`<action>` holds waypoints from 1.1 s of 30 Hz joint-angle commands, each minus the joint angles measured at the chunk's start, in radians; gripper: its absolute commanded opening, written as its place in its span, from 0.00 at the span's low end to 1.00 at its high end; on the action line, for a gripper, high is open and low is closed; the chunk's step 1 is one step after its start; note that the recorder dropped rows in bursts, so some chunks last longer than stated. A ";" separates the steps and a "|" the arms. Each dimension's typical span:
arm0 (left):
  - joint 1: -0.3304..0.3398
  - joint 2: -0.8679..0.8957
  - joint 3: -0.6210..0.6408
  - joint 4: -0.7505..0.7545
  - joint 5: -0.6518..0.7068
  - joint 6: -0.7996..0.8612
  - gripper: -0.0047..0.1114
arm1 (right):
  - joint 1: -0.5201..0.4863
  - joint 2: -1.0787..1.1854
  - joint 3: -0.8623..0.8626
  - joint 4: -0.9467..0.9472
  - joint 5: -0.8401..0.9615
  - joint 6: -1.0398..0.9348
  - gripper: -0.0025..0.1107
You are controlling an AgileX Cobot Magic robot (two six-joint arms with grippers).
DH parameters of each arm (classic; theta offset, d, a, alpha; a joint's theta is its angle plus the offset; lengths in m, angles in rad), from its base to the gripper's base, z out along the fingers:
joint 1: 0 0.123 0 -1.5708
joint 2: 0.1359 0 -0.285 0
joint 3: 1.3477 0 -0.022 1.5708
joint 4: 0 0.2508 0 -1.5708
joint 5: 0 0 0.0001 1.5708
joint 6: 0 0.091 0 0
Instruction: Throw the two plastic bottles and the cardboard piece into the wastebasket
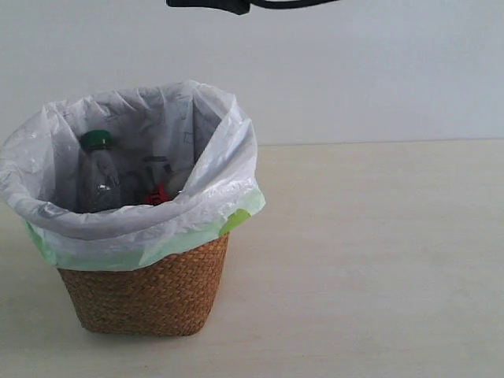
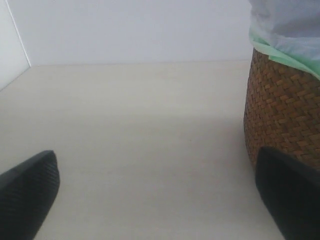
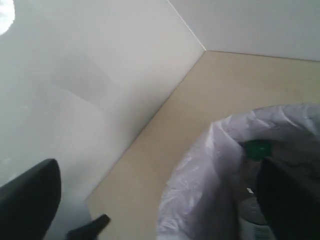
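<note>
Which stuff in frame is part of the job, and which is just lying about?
Job:
- wicker wastebasket
- green-capped bottle, inside the basket
- red-labelled bottle, inside the basket
- cardboard piece: not visible in any view

Not the job:
- table
- wall
</note>
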 commanded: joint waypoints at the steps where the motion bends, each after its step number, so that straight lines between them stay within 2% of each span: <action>1: 0.004 -0.003 -0.004 0.000 -0.006 -0.009 0.97 | -0.022 -0.082 -0.005 -0.268 0.033 0.076 0.81; 2: 0.004 -0.003 -0.004 0.000 -0.006 -0.009 0.97 | -0.031 -0.101 -0.005 -0.344 0.047 0.129 0.76; 5: 0.004 -0.003 -0.004 0.000 -0.006 -0.009 0.97 | -0.066 -0.177 -0.005 -0.638 0.127 0.290 0.45; 6: 0.004 -0.003 -0.004 0.000 -0.006 -0.009 0.97 | -0.079 -0.200 -0.005 -0.762 0.177 0.334 0.29; 8: 0.004 -0.003 -0.004 0.000 -0.006 -0.009 0.97 | -0.085 -0.241 -0.005 -0.932 0.262 0.385 0.01; 12: 0.004 -0.003 -0.004 0.000 -0.006 -0.009 0.97 | -0.085 -0.307 -0.005 -1.252 0.441 0.446 0.02; 15: 0.004 -0.003 -0.004 0.000 -0.006 -0.009 0.97 | -0.085 -0.385 -0.003 -1.368 0.460 0.461 0.02; 20: 0.004 -0.003 -0.004 0.000 -0.006 -0.009 0.97 | -0.083 -0.529 -0.003 -1.341 0.460 0.446 0.02; 23: 0.004 -0.003 -0.004 0.000 -0.006 -0.009 0.97 | -0.083 -0.678 0.009 -1.238 0.460 0.434 0.02; 26: 0.004 -0.003 -0.004 0.000 -0.006 -0.009 0.97 | -0.083 -0.891 0.160 -1.162 0.346 0.408 0.02; 33: 0.004 -0.003 -0.004 0.000 -0.006 -0.009 0.97 | -0.083 -1.323 0.538 -1.161 0.091 0.400 0.02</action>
